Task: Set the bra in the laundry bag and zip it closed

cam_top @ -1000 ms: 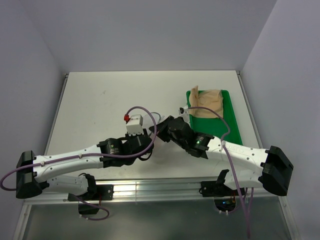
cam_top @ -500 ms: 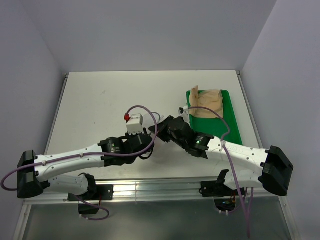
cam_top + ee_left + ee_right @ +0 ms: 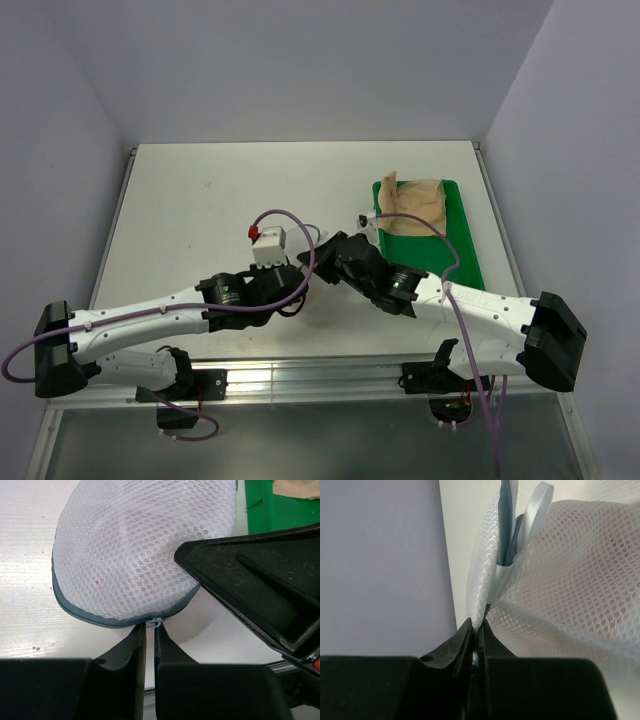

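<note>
**Both grippers are on the bag: one anchors the mesh, the other has the zip pull**

Your left gripper (image 3: 150, 630) has its fingers pressed almost together on the small zip pull (image 3: 155, 622), at the near edge of the laundry bag (image 3: 145, 545). That grip makes sense. The pull is tiny, and only a tight fingertip pinch will drag it along the grey zip (image 3: 85, 617).

Your right gripper (image 3: 476, 630) is clamped on a fold of white mesh at the bag's rim, just below a ribbon loop (image 3: 537, 500). I judge that it is there as an anchor. With the soft bag held taut, the slider should run instead of bunching the mesh ahead of it.

The bag sits near the middle of the tabletop (image 3: 200, 200), a little towards the near edge, under the two wrists where they meet. It is domed and full-looking. The stretch of zip to the left of the pull looks open, but the rest is hidden behind the right gripper.

You cannot make out the bra itself in any view. A faint warm tint shows through the mesh, so it is probably inside. The green tray (image 3: 465, 230) lies along the right edge towards the far corner, holding only the tan garment (image 3: 415, 200), well apart from the bag.

Keep the pull in line with the zip.
</note>
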Available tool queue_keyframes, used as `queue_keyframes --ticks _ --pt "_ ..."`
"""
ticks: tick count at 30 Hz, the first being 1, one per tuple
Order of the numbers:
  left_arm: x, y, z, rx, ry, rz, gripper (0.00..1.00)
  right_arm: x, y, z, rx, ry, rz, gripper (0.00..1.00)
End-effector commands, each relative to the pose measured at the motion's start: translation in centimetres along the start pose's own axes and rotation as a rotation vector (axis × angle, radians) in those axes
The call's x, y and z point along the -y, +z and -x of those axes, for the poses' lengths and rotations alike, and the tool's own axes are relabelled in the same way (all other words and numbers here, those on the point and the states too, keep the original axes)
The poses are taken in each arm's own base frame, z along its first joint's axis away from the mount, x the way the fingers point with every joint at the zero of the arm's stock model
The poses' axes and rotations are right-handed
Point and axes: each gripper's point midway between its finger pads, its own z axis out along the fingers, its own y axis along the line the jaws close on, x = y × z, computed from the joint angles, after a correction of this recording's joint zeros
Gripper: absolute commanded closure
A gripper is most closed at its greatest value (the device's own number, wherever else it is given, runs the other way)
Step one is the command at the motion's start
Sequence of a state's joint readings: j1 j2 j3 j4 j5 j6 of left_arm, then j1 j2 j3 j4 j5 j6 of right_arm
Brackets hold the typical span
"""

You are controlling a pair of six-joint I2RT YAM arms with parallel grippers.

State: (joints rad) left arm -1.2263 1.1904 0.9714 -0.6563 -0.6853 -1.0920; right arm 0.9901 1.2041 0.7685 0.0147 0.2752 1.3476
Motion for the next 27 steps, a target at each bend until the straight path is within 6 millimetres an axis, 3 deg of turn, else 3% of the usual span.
queue_keyframes --ticks 1,6,17,19,27 --pt "1.0 -1.1 2.5 0.047 -0.042 -0.035 1.00 -2.7 -0.3 0.7 0.017 0.014 0.073 1.00" --pt "0.1 -2.1 2.9 0.047 -0.064 -0.041 1.00 -2.5 -0.1 0.9 0.013 0.002 0.071 1.00" --pt "-5.5 -2.7 3.4 0.025 -0.167 -0.002 1.00 -3.5 1.3 3.3 -0.043 -0.049 0.104 1.00" --pt "-6.6 -2.6 3.7 0.027 -0.186 0.017 1.00 -3.7 1.7 3.0 -0.103 -0.063 0.122 1.00" --pt "-11.2 -2.6 6.1 0.091 -0.237 0.108 1.00 -2.9 4.7 6.6 -0.179 -0.098 0.142 1.00"
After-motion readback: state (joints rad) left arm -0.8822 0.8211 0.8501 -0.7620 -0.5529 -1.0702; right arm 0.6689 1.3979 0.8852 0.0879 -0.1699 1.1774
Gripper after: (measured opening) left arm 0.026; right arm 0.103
